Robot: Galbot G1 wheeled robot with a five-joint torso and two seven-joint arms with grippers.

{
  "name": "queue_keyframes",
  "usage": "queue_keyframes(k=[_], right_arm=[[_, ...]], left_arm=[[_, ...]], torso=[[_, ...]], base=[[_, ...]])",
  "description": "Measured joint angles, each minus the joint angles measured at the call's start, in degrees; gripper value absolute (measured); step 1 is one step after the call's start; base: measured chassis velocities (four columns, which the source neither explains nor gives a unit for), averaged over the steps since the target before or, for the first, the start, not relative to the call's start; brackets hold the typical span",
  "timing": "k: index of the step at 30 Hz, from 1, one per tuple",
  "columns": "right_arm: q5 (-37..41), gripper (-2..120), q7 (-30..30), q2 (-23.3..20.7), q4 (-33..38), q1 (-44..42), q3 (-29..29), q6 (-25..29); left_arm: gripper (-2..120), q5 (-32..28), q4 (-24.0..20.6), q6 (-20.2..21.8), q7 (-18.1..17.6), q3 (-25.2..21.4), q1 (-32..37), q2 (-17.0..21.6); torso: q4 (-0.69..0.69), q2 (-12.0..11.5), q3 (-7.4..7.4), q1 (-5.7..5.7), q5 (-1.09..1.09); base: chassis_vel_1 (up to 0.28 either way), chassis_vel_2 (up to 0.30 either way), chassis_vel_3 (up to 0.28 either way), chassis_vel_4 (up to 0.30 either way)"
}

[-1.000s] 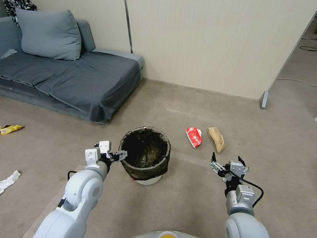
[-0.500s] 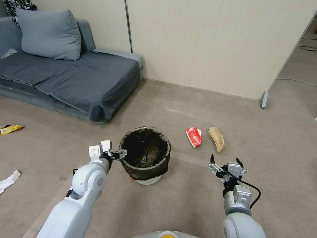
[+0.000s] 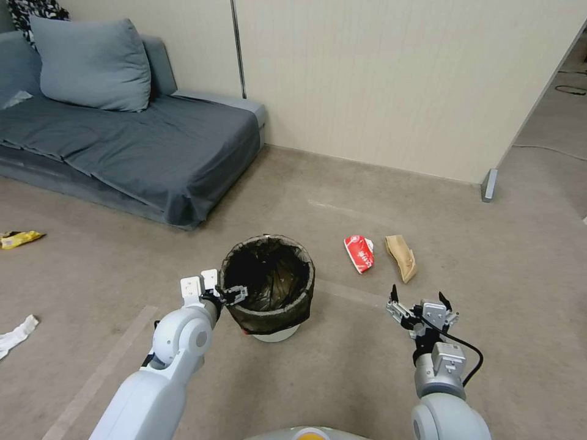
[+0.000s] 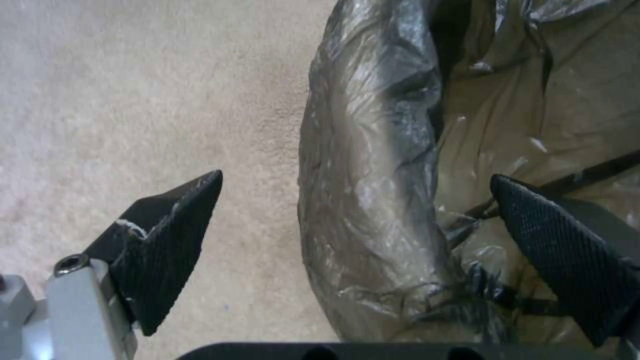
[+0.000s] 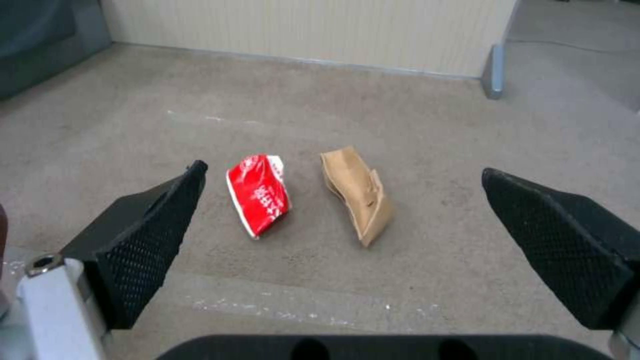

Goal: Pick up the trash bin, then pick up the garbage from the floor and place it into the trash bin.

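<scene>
the trash bin stands on the floor in front of the robot. the left gripper has moved right since a sec ago & now sits at the bin's left rim, jaws spread w/ one finger inside & one outside, prob to pinch it. the right gripper waits at near right, jaws wide. the red cup & paper bag lie just past it.

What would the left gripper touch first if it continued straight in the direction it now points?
Probably the bag-covered rim of the trash bin: the open left gripper straddles it, one finger outside over the floor, one inside.
</scene>
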Motion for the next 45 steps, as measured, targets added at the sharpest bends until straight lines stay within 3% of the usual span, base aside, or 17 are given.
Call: queue_keyframes(k=[7,13,15,16,20,22,28,30,33,40,45], right_arm=[[0.01,100,0.34,-0.05,-0.15,-0.05,0.17,0.03],[0.06,100,0.87,0.0,-0.43,0.09,0.25,0.05],[0.06,100,0.9,0.02,-0.44,0.12,0.23,0.05],[0.05,100,0.98,0.13,-0.49,0.18,0.15,0.05],[0.02,100,1.11,0.17,-0.53,0.16,0.13,0.05],[0.01,100,1.19,0.14,-0.55,0.09,0.13,0.05],[0.01,100,1.27,0.12,-0.55,0.1,0.16,0.05],[-0.02,100,1.29,0.15,-0.57,0.17,0.14,0.02],[-0.04,100,1.3,0.16,-0.64,0.24,0.12,0.01],[-0.14,100,1.35,0.16,-0.96,0.3,0.11,0.01],[-0.15,100,1.36,0.02,-0.94,0.51,0.12,0.01]], left_arm=[[95,-2.32,-0.01,-0.02,-1.4,0.35,-0.09,-0.55],[69,-2.86,-1.04,0.04,-0.96,0.06,0.55,-0.35],[67,-2.91,-1.11,0.05,-0.91,0.01,0.61,-0.35],[59,-2.89,-1.4,0.08,-0.69,-0.04,0.91,-0.35],[49,-2.42,-1.77,0.11,-0.21,-0.18,1.36,-0.35],[35,-1.97,-2.13,0.16,-0.03,-0.36,1.75,-0.33],[20,-1.72,-2.56,0.28,0.11,-0.56,2.0,-0.01],[7,-1.27,-2.82,0.34,0.37,-0.7,2.02,0.25],[1,-1.01,-3.17,0.35,0.71,-0.87,2.07,0.32],[1,1.21,-5.18,0.35,1.01,-1.47,2.56,1.02],[1,3.76,-10.26,0.33,2.28,-2.25,2.9,2.7]], torso=[[-0.01,0.0,0.0,0.0,-0.04],[-0.03,0.0,0.01,0.0,-0.09],[-0.03,0.0,0.01,0.0,-0.09],[-0.03,0.0,0.02,0.0,-0.09],[-0.03,0.0,0.01,0.0,-0.09],[-0.03,0.0,0.02,0.0,-0.09],[-0.04,-0.01,0.02,0.0,-0.1],[-0.04,-0.01,0.02,0.01,-0.1],[-0.05,-0.01,0.02,0.01,-0.1],[-0.02,-0.01,0.02,0.01,-0.07],[-0.02,-0.01,0.02,0.01,-0.07]], base=[[0.0,0.0,0.0,0.0],[0.0,0.0,0.0,0.0],[0.0,0.0,0.0,0.0],[0.0,0.0,0.0,0.0],[0.0,0.0,0.0,0.0],[0.0,0.0,0.0,0.0],[0.0,0.0,0.0,0.0],[0.0,0.0,0.0,0.0],[0.0,0.0,0.0,0.0],[0.0,0.0,0.0,0.0],[0.0,0.0,0.0,0.0]])
